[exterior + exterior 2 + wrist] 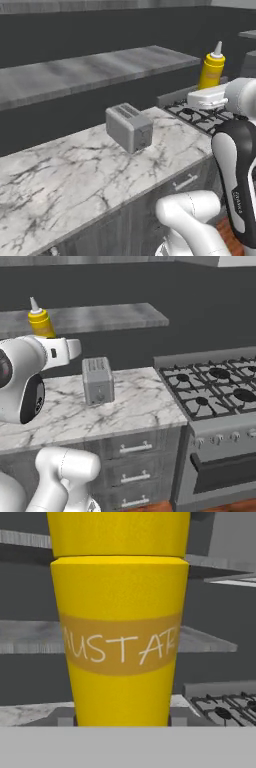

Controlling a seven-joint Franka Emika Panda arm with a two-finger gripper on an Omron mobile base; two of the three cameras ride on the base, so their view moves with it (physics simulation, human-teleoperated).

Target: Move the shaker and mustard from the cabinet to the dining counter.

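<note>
Standing upright just above the white robot hand, the yellow mustard squeeze bottle with its pointed white nozzle [212,70] is lifted clear of the long grey streaked stone-look shelf [95,70] of the dark-walled cabinet behind it. In the hand view the bottle's body, with its tan label band, stands close and straight in front of the camera. The fingers clench the bottle. Below lies the white grey-veined marble table [135,401], carrying a boxy silver toaster [98,380]. Just beside it sits a grey gas stove with black burners [215,383].
</note>
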